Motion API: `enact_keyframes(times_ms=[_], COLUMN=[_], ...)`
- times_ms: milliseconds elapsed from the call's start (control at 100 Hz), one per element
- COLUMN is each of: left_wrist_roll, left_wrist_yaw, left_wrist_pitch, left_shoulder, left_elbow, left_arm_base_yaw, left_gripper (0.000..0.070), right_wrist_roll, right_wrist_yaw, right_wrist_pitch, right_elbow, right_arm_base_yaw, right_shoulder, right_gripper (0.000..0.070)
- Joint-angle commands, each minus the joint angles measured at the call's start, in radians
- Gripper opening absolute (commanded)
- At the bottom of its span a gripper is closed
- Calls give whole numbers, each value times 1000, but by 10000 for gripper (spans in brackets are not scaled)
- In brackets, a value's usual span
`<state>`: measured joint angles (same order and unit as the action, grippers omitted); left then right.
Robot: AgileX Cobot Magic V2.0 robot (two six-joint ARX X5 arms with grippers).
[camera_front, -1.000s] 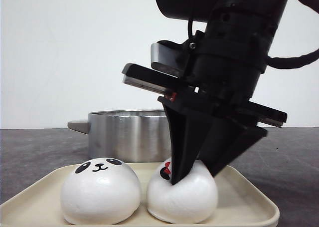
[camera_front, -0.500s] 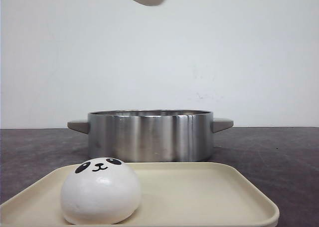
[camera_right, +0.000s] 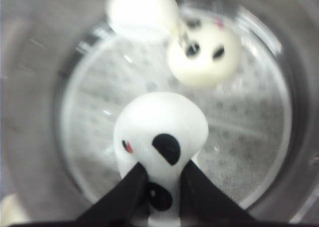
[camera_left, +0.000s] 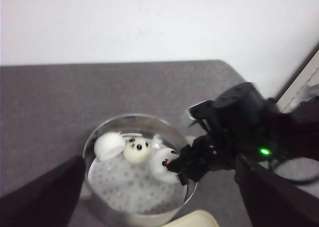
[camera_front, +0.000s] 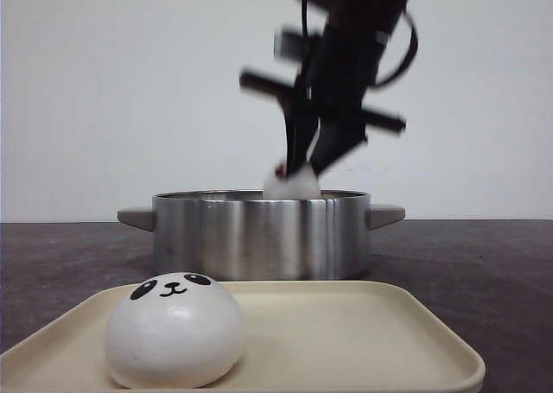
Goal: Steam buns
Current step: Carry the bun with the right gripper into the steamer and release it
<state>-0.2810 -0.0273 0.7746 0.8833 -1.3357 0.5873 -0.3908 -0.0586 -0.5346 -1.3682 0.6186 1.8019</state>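
Gripping a panda bun (camera_front: 292, 184) between its black fingers (camera_right: 130, 192), the right gripper (camera_front: 304, 167) hangs over the steel pot (camera_front: 259, 236) in the upper middle of the front view, blurred by motion. The held bun sits at the pot's rim level, its lower part hidden behind the steel wall. The right wrist view shows the fingers pinching this bun from both sides, squeezing it narrow, with a black eye patch and a small red mark on its face.

Inside the pot, on the perforated steamer plate (camera_left: 129, 184), two more buns (camera_left: 137, 150) lie near each other toward the far wall; one shows its face, the other only plain white.

In the lower left of the front view a fourth bun (camera_front: 174, 331) rests on the cream tray (camera_front: 363, 341), face turned up.

The left gripper's dark fingers (camera_left: 42, 194) show only at the lower corners of its wrist view; spread wide, they hold nothing.
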Motion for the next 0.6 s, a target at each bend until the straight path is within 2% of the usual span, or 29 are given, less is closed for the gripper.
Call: enact_keyframes(times_ms=[0,40,60,70,120,150,410,440,460,500,510,560,590], left_wrist_roll=[0,0,0,0,0,0,0,0,-1,-2,-4,-24,-39], left_wrist_yaw=[-2,-1,0,1,1,1,1,1,2,2,2,10,16], left_wrist_pitch=[12,24,32,36,52,62,151,162,170,185,189,207,214], left_shoulder=[5,5,5,5,5,5,5,5,5,5,5,5,5], left_elbow=[-16,-16,-16,-16,-16,-16,-11,-7,-4,5,8,25,39], left_arm_base_yaw=[7,7,7,7,7,7,7,7,8,9,10,13,16], left_gripper=[580,580,580,580,580,580,580,580,580,580,580,580,580], right_wrist_roll=[10,10,10,10,10,10,6,6,7,15,16,35,43], right_wrist_yaw=[-4,-3,-3,-2,-7,-12,-23,-29,-33,-41,-42,-47,-46], right_wrist_pitch=[10,10,9,9,9,6,5,-5,-14,-29,-30,-45,-51], right_elbow=[-13,-13,-13,-13,-13,-13,-23,-32,-40,-58,-60,-80,-91], right_arm_base_yaw=[5,5,5,5,3,0,-11,-14,-15,-15,-15,-15,-14], right_shoulder=[29,40,45,46,54,54,43,37,31,12,10,-21,-47], right_gripper=[53,147,234,252,431,482,490,477,441,270,245,0,6])
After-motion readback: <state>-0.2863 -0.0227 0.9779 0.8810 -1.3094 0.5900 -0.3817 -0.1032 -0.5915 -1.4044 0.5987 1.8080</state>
